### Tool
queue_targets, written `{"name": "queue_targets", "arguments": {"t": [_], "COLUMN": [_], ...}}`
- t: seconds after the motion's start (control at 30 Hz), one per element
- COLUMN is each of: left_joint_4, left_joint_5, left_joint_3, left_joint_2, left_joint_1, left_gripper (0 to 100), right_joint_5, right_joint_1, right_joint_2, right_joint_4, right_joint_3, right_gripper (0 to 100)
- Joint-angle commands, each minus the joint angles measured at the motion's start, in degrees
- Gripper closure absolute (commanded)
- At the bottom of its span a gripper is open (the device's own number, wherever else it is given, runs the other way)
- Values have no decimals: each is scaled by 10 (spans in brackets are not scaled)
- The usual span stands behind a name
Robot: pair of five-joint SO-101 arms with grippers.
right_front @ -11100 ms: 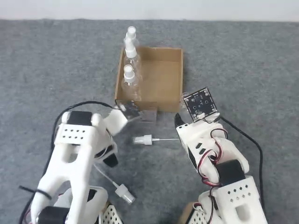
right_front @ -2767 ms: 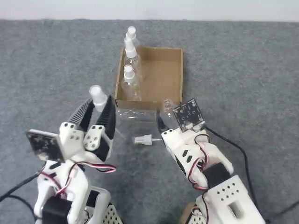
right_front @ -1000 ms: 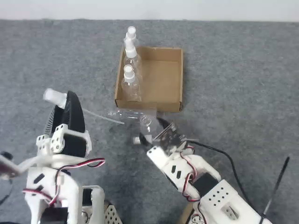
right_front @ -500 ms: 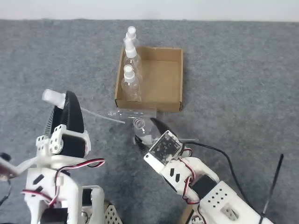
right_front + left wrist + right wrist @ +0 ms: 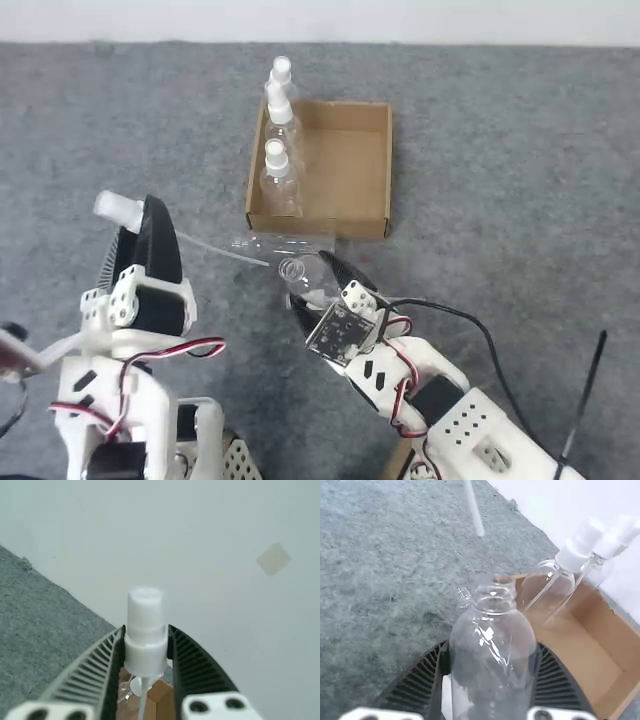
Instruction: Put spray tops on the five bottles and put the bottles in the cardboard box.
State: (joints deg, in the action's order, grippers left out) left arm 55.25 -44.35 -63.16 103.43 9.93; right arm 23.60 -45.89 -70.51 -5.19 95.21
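At the cardboard box's (image 5: 350,175) six o'clock, the right gripper (image 5: 492,656) pinches an open bottle (image 5: 492,630) mouth-up, apparently awaiting the spray top (image 5: 145,627) clamped in the left gripper (image 5: 145,641) at its nine o'clock.

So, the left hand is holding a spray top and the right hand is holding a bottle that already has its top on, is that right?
Not quite: the bottle in the right hand has no top on; the right wrist view shows its neck open. The left hand does hold a spray top.
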Motion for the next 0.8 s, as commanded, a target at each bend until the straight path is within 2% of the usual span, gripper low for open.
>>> {"name": "queue_targets", "arguments": {"t": [0.0,0.17,0.5,0.77], "left_joint_4": [-28,-57,-53,-56], "left_joint_5": [17,27,27,61], "left_joint_3": [-14,-39,-39,-54], "left_joint_2": [10,10,10,10], "left_joint_1": [-40,-54,-55,-108], "left_gripper": [990,990,990,990], "right_joint_5": [15,16,16,12], "right_joint_1": [-4,-4,-4,-4], "right_joint_2": [-15,-15,-15,-15], "right_joint_4": [15,26,32,32], "right_joint_3": [2,11,12,12], "right_gripper": [865,865,865,865]}}
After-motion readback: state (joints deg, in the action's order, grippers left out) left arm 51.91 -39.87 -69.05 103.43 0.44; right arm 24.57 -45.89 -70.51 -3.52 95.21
